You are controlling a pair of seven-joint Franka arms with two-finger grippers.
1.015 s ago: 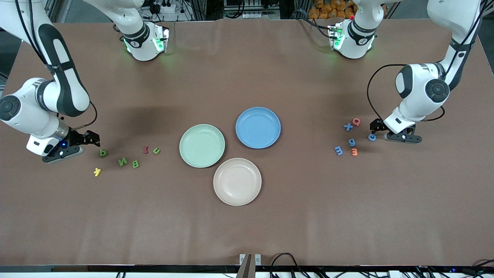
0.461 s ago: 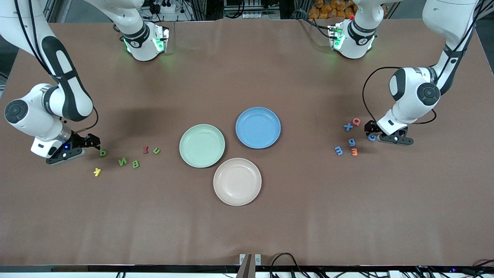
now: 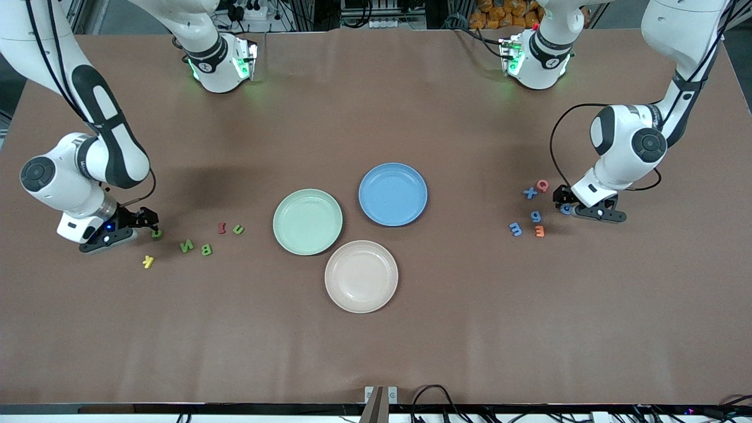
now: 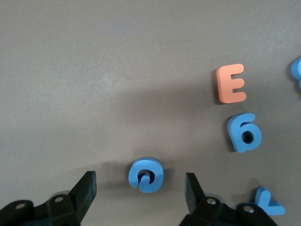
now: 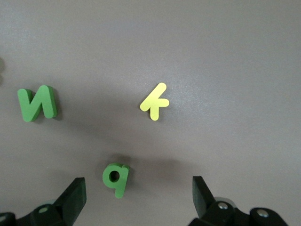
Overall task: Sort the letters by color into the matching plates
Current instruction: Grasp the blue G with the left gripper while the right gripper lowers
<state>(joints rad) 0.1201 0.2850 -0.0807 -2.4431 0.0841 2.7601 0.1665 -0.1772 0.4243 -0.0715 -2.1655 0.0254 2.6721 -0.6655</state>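
Observation:
The mint green plate (image 3: 307,221) and the blue plate (image 3: 392,194) stand empty mid-table. Green letters q (image 3: 157,233), N (image 3: 187,245), B (image 3: 206,249) and u (image 3: 238,229) lie toward the right arm's end. My right gripper (image 3: 150,223) is open, low over the q (image 5: 115,178), which lies between its fingers (image 5: 138,188). Blue letters X (image 3: 530,192), 6 (image 3: 536,216), a 3-like piece (image 3: 516,229) and G (image 3: 566,208) lie toward the left arm's end. My left gripper (image 3: 561,200) is open with the G (image 4: 146,174) between its fingers (image 4: 140,187).
A beige-pink plate (image 3: 361,276) sits nearer the camera than the other two plates. A red piece (image 3: 221,227) and a yellow piece (image 3: 148,261) lie among the green letters. A pink Q (image 3: 542,185) and an orange E (image 3: 539,231) lie among the blue ones.
Both arms have moved inward and down. The right gripper has come up to the green q, the left gripper over the blue G. No letter has moved.

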